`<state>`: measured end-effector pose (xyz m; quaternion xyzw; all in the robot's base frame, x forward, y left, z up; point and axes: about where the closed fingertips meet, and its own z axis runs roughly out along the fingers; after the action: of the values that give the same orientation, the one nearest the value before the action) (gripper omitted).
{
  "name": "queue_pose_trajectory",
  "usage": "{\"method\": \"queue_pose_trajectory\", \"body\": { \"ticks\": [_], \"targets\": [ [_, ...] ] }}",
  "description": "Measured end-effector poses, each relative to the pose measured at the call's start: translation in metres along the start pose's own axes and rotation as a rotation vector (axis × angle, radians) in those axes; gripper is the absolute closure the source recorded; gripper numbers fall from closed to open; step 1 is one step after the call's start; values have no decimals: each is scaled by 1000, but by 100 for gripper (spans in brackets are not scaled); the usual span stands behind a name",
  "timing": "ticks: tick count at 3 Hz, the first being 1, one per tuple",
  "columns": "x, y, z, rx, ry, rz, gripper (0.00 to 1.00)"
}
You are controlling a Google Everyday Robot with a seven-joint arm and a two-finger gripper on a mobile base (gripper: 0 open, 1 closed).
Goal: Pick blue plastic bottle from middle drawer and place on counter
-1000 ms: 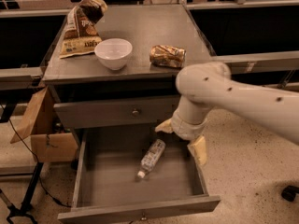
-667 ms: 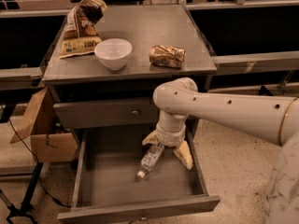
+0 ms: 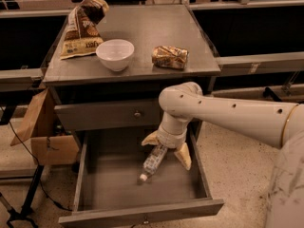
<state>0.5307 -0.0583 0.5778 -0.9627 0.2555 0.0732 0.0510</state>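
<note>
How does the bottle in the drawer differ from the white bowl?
The blue plastic bottle lies on its side in the middle drawer; the white bowl stands upright on the counter. The bottle is slim and clear, the bowl round and opaque. The gripper straddles the bottle, not the bowl.

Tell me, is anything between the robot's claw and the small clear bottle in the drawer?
Nothing visible. The two-finger gripper is open, its fingers either side of the small clear plastic bottle lying in the grey metal drawer.
</note>
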Motion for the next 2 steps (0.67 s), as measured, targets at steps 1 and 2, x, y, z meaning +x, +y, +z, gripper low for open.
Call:
{"method": "queue_pose_trajectory", "body": {
  "ticks": [1,2],
  "targets": [
    [22,-57,46,137,-35,-138,0],
    [29,-114,109,184,-25,-238,0]
  ]
}}
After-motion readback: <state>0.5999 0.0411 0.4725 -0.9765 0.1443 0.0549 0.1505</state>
